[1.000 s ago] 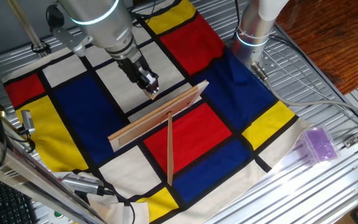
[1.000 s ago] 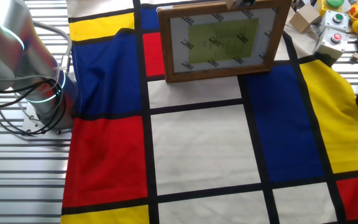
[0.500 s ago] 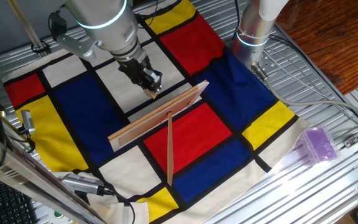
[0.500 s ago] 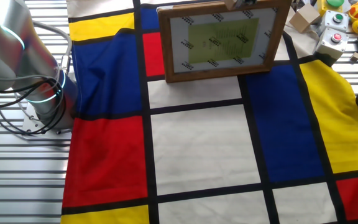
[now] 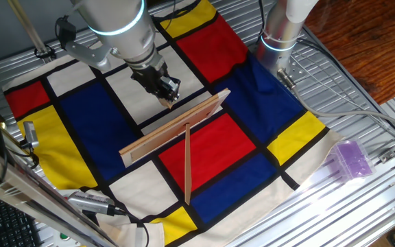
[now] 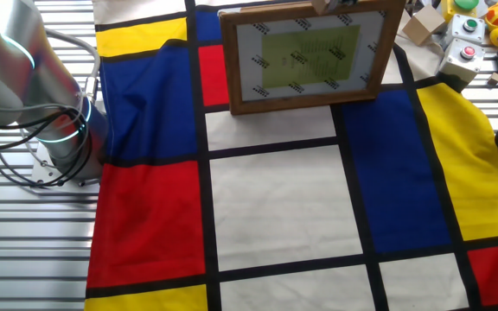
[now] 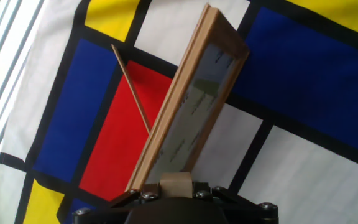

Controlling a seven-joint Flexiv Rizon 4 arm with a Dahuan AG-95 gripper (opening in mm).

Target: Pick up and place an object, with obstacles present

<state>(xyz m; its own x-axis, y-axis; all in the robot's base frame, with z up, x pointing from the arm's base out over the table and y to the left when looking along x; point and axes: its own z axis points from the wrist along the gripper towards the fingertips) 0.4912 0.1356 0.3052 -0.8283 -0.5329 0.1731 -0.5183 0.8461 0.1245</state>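
Note:
My gripper [image 5: 168,96] hangs over the white square just behind the picture frame [image 5: 177,127], which stands upright. It is shut on the tiny tan wooden block [image 5: 169,101], held high above the cloth. In the hand view the block [image 7: 176,184] sits between the jaws, close to the frame's near end [image 7: 191,99]. The thin slat [image 5: 187,165] lies on the red square and meets the frame's near side in a T; it also shows in the hand view [image 7: 131,87]. In the other fixed view the frame [image 6: 305,56] faces the camera and the gripper is mostly out of view past the top edge.
The checked cloth [image 5: 81,130] covers the table. A purple translucent box [image 5: 352,159] lies off the cloth at the right. A second arm's base [image 5: 280,34] stands at the back right, also in the other fixed view [image 6: 63,130]. Button boxes [image 6: 465,47] sit in a corner.
My arm has turned slightly in place with the block still held, staying behind the frame. The frame and slat have not moved.

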